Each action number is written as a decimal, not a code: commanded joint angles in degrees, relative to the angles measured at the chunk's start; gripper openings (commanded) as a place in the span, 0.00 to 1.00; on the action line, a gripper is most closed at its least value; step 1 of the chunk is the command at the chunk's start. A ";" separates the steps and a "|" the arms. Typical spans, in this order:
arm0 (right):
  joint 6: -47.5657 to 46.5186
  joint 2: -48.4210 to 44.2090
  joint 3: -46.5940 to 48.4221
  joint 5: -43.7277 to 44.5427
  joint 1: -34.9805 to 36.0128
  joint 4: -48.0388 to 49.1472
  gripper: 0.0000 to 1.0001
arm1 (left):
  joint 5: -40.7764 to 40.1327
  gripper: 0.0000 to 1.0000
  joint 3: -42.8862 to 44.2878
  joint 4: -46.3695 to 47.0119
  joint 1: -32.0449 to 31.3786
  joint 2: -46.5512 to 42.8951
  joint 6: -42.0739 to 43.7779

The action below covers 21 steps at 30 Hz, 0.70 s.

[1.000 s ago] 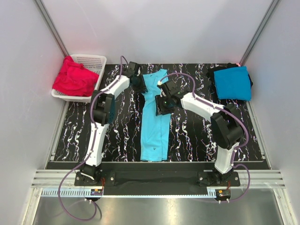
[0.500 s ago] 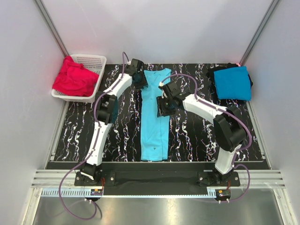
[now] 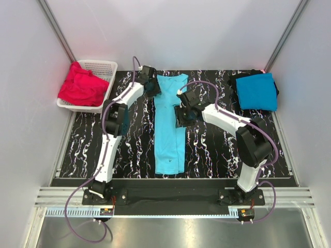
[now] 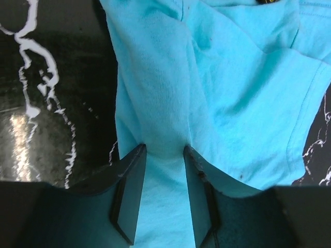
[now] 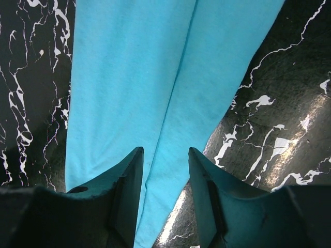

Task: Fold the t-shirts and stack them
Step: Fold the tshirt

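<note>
Top external: turquoise shirt [image 3: 169,129] half-folded, blue shirt [image 3: 257,91] stacked, red shirts [image 3: 80,88] waiting in basket [image 3: 105,65]; my left pincer [image 4: 164,150], right pincer [image 5: 165,151] both open, empty.

A narrow folded t-shirt [image 3: 169,129] is lying lengthwise along the middle of the table [image 3: 217,150]. A basket [image 3: 105,66] is sitting at the far left with bunched t-shirts [image 3: 80,88] in it, and a folded stack [image 3: 257,91] is resting far right.

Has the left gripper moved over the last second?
Yes. The left gripper shifted toward the far edge of the table, now nearer level with the far rim of the white basket.
</note>
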 commanded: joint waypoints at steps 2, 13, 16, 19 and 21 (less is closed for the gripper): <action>-0.11 -1.99 2.88 2.60 0.48 0.65 0.48 | -1.40 0.43 -10.24 9.23 0.68 -11.53 4.20; 0.94 -3.30 2.18 4.09 0.48 0.30 0.47 | 0.71 0.49 -17.12 11.37 1.48 -25.62 5.35; 2.26 -4.97 2.18 8.04 0.57 -1.46 0.48 | 2.90 0.49 -19.84 8.64 1.39 -28.25 4.47; 4.81 -7.17 1.48 13.14 0.48 -3.92 0.51 | 1.86 0.48 -28.09 6.89 0.60 -34.22 2.89; 5.34 -8.31 -1.23 16.30 0.39 -4.19 0.52 | -0.68 0.48 -36.34 5.83 0.25 -40.37 1.49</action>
